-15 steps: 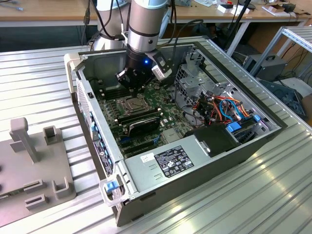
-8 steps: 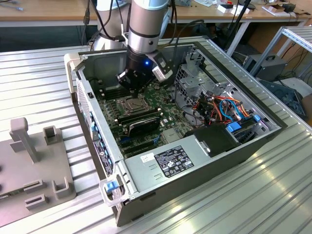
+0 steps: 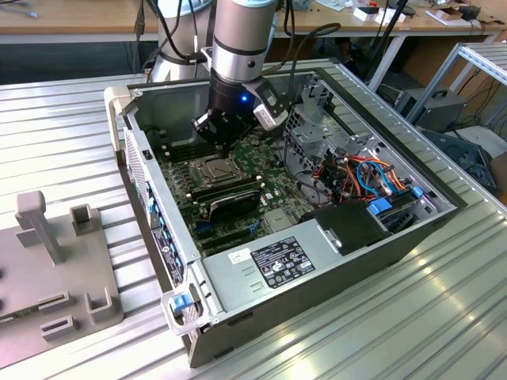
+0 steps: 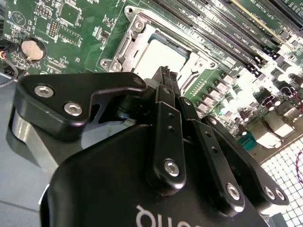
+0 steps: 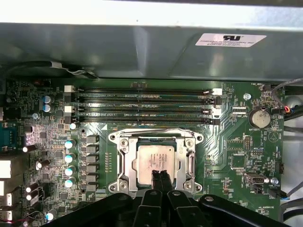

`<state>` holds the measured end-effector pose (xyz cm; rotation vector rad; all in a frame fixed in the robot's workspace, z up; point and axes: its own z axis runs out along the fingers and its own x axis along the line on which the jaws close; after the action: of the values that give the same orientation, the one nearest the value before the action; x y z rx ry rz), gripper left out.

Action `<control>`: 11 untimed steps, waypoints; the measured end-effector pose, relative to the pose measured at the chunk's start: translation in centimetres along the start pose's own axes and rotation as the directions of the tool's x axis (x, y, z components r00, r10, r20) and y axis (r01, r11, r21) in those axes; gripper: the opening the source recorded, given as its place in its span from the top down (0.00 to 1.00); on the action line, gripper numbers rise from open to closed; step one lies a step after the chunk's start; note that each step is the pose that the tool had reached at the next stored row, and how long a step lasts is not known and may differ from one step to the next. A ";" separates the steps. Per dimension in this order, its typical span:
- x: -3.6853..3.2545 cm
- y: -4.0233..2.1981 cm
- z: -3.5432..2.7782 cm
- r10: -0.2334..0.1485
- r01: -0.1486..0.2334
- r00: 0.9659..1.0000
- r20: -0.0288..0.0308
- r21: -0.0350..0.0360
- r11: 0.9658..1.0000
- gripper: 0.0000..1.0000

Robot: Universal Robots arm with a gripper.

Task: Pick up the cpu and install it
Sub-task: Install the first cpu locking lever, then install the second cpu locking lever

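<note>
Ribbed grey metal tabletop (image 3: 71, 134) carries an open grey desktop computer case (image 3: 238, 309) lying on its side, with a wooden bench behind it. Inside the case lies a green motherboard (image 5: 236, 151), and at its centre sits the shiny hinged metal socket frame (image 5: 124, 161), the landmark for everything else here. The cpu (image 5: 151, 161), a small flat square chip with a dull silver-grey metal top, lies flat inside that frame, apparently already seated in the socket, its edges running parallel to the frame's sides; being square, it has no long axis to speak of. It also shows pale and bright within the frame in the second wrist view (image 4: 161, 59). The single robot arm's black gripper (image 5: 161, 176) hangs directly above the frame with its two slim fingers (image 5: 156, 178) pressed together and nothing between them. In the first wrist view their tips overlap the cpu's edge on the gripper's side of the frame; whether they touch the chip or hover just over it cannot be told. So the chip lies just below and slightly ahead of the fingertips. In the exterior view the gripper (image 3: 224, 139) stands just above the frame. Beyond the frame run four long dark memory slots (image 5: 142, 106), parallel to its far side. Beside the frame in the exterior view lies a long black expansion card (image 3: 230, 198).
</note>
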<state>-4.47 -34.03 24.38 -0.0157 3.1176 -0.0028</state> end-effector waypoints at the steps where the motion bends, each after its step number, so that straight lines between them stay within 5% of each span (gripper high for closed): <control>1: 0.00 0.00 0.00 0.000 0.000 1.000 0.000 0.000 1.000 0.89; 3: 0.00 -0.12 0.00 0.000 0.000 1.000 0.001 -0.005 1.000 0.89; 11: -0.02 -0.12 0.00 0.000 0.000 1.000 0.001 -0.005 1.000 0.89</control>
<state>-4.45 -34.15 24.38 -0.0155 3.1167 0.0048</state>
